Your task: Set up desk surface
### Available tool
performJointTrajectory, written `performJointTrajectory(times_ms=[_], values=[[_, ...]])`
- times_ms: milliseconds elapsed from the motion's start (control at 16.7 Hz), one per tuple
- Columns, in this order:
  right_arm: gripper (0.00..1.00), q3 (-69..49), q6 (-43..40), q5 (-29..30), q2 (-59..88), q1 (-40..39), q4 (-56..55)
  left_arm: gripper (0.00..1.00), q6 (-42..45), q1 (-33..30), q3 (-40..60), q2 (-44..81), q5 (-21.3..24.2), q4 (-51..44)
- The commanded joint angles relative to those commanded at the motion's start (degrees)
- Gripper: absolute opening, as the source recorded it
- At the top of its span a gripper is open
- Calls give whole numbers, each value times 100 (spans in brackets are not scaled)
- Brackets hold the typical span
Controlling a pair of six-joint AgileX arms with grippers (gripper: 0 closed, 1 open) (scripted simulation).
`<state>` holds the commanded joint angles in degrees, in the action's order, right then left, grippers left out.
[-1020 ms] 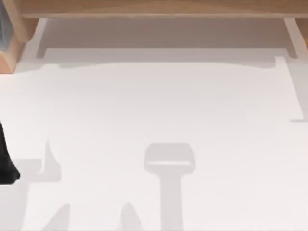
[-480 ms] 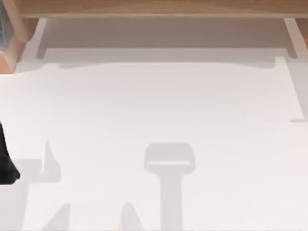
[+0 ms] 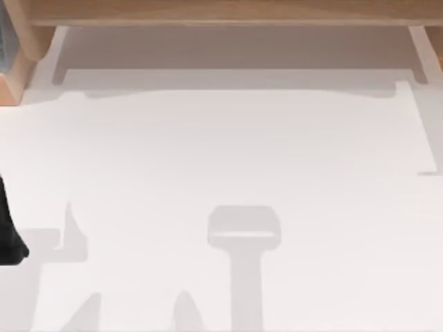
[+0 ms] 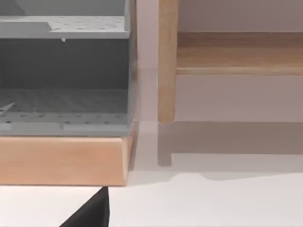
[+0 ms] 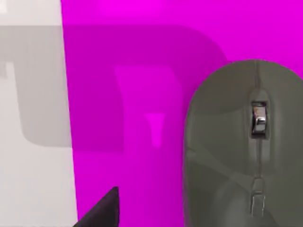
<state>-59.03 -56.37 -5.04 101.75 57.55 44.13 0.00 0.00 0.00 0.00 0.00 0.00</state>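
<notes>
White counter fills top view, wooden shelf along far edge. Left arm at left edge. R wrist view: grey mouse on magenta mat. Fingers' state: can't tell.

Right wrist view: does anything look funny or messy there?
Nothing looks spilled, broken or crooked. A grey computer mouse sits flat on a bright magenta mat, and the mat's straight edge meets the white desk surface. The only thing that stands out is the mat's loud colour.
</notes>
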Motion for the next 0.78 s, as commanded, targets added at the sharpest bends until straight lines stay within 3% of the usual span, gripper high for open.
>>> performJointTrajectory(times_ms=[420, 780], values=[[100, -12, -31, -39, -41, -3, -160, 100, 0, 0, 0, 0, 0, 0], [100, 194, -390, -462, -122, -80, -1847, 100, 0, 0, 0, 0, 0, 0]])
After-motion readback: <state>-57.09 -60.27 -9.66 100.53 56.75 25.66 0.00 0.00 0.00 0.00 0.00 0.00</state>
